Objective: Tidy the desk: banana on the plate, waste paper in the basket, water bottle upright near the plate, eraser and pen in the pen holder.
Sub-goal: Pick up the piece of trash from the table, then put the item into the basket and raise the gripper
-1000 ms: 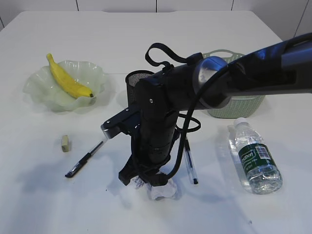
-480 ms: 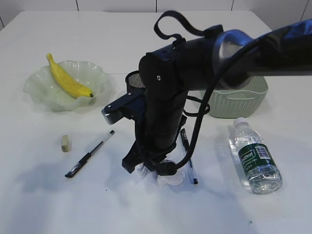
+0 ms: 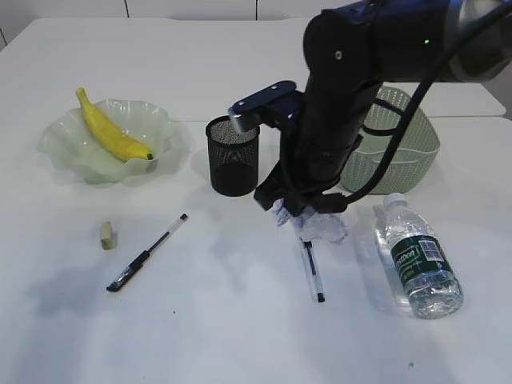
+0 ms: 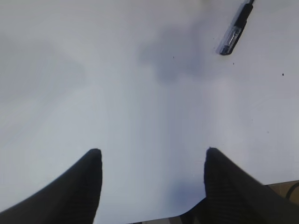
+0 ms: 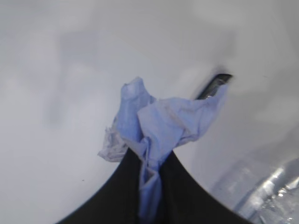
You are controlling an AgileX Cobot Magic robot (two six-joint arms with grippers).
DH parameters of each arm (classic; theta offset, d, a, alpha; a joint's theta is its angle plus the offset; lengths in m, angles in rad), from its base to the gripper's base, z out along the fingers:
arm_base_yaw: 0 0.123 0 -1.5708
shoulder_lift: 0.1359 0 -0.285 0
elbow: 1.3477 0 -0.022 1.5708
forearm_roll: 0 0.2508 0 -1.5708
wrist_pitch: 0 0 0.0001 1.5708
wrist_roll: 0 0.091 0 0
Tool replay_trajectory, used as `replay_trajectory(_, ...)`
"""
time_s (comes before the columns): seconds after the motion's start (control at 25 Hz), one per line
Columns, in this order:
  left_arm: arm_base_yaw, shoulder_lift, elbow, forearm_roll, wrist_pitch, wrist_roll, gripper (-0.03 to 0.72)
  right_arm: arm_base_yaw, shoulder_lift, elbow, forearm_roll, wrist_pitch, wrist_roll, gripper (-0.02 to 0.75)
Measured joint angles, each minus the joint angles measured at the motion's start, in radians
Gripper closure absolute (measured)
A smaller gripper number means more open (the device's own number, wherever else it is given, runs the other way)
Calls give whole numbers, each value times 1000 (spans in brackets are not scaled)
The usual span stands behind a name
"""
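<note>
My right gripper (image 3: 300, 210) is shut on the crumpled white waste paper (image 3: 318, 224) and holds it above the table, just left of the green basket (image 3: 416, 152). The wrist view shows the paper (image 5: 159, 123) pinched between the jaws (image 5: 149, 161). A yellow banana (image 3: 112, 132) lies on the pale green plate (image 3: 60, 140). The water bottle (image 3: 418, 260) lies on its side at right. One pen (image 3: 148, 254) lies at left, another (image 3: 312, 272) under the paper. The eraser (image 3: 106, 234) lies near the left pen. The black mesh pen holder (image 3: 232, 156) stands in the middle. My left gripper (image 4: 152, 156) is open over bare table.
A pen tip (image 4: 233, 32) shows at the top right of the left wrist view. The bottle's edge (image 5: 275, 191) shows at the lower right of the right wrist view. The table is white.
My right arm has lifted the waste paper off the table and carried it back and to the right, toward the basket. The pen beneath it now lies partly hidden.
</note>
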Motion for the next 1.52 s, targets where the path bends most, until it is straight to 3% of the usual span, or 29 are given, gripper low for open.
replay_trajectory(0.36, 0, 0, 0, 2, 0, 0, 207, -192, -2, -134, 8, -28, 2, 689)
replay_trajectory(0.8, 0, 0, 0, 3, -11, 0, 207, -365, 21, -219, 2, -255, 120, 690)
replay_trajectory(1.52, 0, 0, 0, 6, -26, 0, 207, -394, 283, -384, -52, -304, 221, 668)
